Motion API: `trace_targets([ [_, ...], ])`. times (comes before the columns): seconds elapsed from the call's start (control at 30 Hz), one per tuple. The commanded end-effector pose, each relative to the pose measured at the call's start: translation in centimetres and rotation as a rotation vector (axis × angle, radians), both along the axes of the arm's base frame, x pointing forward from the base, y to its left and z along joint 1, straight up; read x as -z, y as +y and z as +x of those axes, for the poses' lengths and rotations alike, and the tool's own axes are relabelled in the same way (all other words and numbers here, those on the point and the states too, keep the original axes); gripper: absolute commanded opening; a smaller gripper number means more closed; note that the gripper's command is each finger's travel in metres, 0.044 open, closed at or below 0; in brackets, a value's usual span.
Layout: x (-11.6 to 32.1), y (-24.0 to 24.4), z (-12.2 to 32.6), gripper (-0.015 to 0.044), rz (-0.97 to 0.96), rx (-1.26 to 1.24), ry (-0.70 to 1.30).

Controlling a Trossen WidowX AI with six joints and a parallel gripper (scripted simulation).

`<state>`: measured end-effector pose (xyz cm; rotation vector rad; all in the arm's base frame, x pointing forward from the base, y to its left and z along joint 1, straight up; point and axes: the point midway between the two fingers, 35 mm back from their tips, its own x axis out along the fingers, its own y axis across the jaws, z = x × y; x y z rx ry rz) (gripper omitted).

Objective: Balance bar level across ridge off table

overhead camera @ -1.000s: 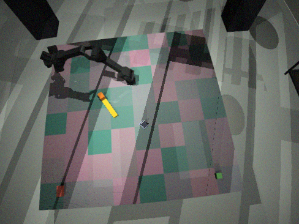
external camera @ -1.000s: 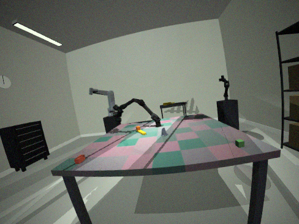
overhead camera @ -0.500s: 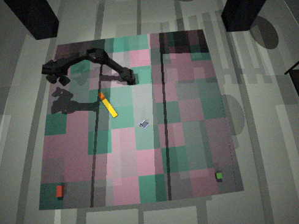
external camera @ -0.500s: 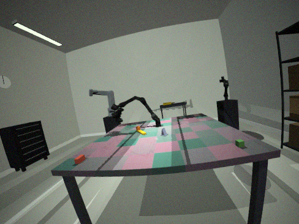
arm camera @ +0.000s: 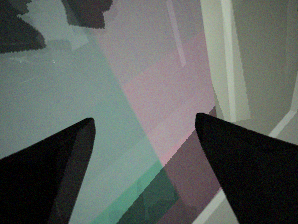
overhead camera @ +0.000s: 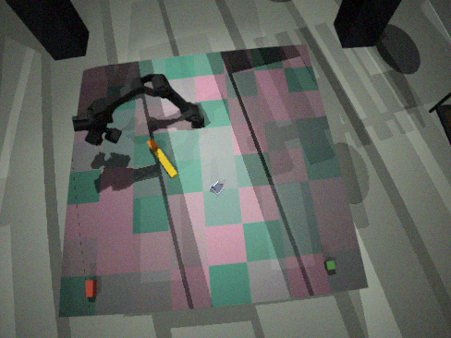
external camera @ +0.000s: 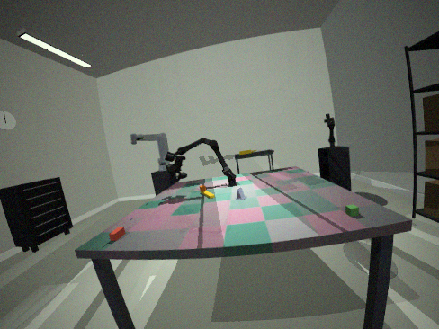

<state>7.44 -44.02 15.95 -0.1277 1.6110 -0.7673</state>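
Observation:
The yellow bar (overhead camera: 166,162) (external camera: 208,194) lies on the checkered table (overhead camera: 224,245) (external camera: 245,216), away from the ridge. An orange block (overhead camera: 152,144) (external camera: 202,188) sits at its far end and stands taller than the yellow part. The small pale grey ridge (overhead camera: 216,187) (external camera: 241,194) stands on the table to the right of the bar, with nothing on it. My gripper (overhead camera: 104,138) (external camera: 178,173) (arm camera: 145,122) is open and empty. It hangs above the table's left side, left of the bar. The bar and ridge are not in the wrist view.
A red block (overhead camera: 91,288) (external camera: 117,234) lies near the front left corner. A green cube (overhead camera: 330,265) (external camera: 352,210) lies near the front right corner. My arm's base (overhead camera: 196,115) (external camera: 231,179) stands at the back, behind the ridge. Dark shadow bands cross the table.

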Motion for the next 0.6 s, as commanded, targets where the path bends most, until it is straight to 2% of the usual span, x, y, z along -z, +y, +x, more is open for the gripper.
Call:
trace_targets([
  [0.0, 0.3, 2.5, 2.3, 0.0315, 0.066, -0.105, 0.000],
  [0.57, 0.7, 14.5, 9.7, 0.0315, 0.329, -0.551, 0.012],
])
